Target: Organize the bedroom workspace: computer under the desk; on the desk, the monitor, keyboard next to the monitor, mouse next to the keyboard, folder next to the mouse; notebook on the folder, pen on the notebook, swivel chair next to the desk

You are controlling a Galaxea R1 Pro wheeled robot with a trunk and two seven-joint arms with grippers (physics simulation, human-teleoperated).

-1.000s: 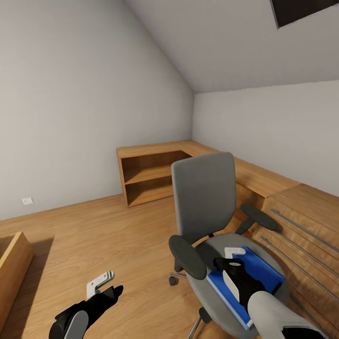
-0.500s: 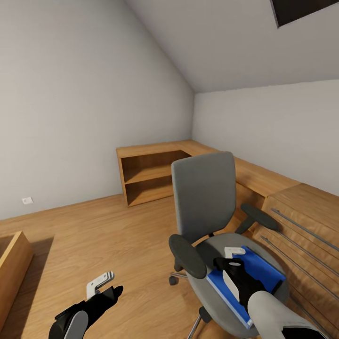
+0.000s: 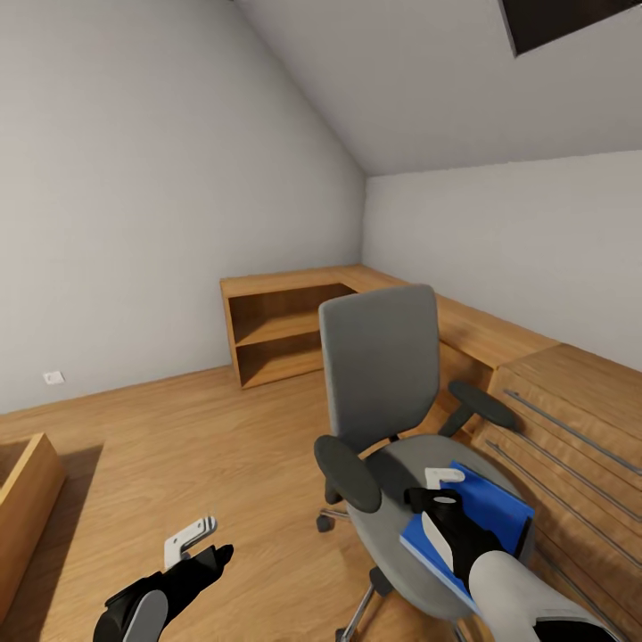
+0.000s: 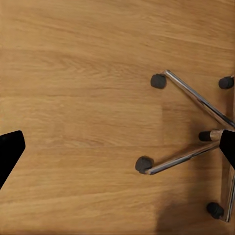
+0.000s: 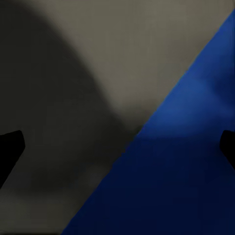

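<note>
The chair (image 3: 392, 392) with the folder (image 3: 477, 522) has not rolled; my view has shifted slightly since a moment ago. Right hand (image 3: 443, 486), spread, presses the folder; grasp unfinished.

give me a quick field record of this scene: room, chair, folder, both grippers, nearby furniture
room: sloped pale grey walls, oak plank floor
swivel chair: grey, upright, facing the robot, beside the oak dresser
folder: blue, lying on the chair seat, near edge raised
right gripper: at the folder's corner, fingers wide apart in the wrist view
left gripper: open above bare floor, chair's chrome base beneath
corner shelves: open, oak, behind the chair
</note>
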